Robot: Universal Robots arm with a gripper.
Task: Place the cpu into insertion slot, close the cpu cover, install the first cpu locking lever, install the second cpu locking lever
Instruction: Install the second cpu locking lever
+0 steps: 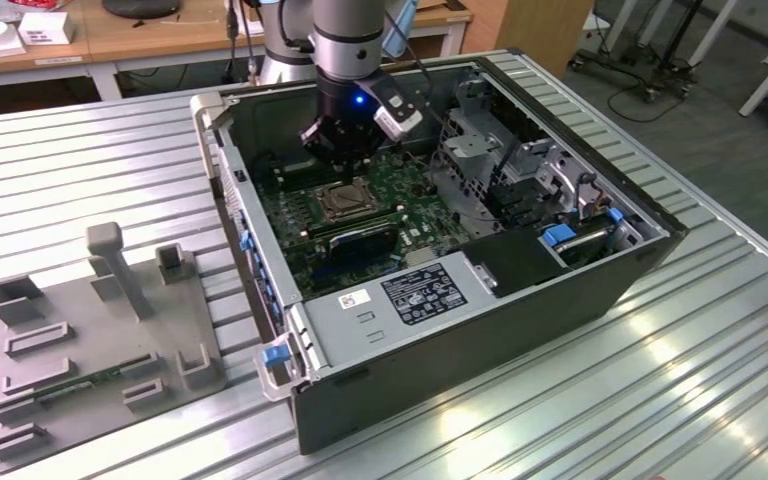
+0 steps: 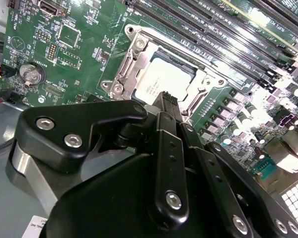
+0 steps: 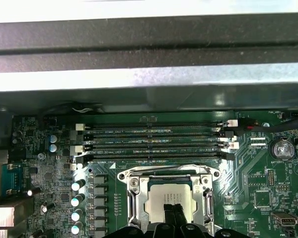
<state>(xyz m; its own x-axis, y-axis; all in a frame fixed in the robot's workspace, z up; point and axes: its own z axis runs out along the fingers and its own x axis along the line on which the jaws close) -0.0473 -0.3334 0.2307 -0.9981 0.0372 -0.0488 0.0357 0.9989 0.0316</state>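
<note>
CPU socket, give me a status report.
Gripper shut, tips over the cpu. Cpu seated in insertion slot; cpu cover down around it. Nothing in the way.

exterior view high over open case, both wrist views close, sharing insertion slot (image 2: 164,82)

Bright overhead light (glare on the table (image 1: 651,370)), sharp focus.

In the first wrist view we see the cpu (image 3: 170,204) lying in the insertion slot (image 3: 134,198), with the cpu cover (image 3: 165,173) framing it. Our end effector (image 3: 172,214) has its two dark fingertips pressed together over the chip. Four long memory slots (image 3: 154,141) run across the green motherboard (image 3: 248,173) just beyond the socket.
</note>
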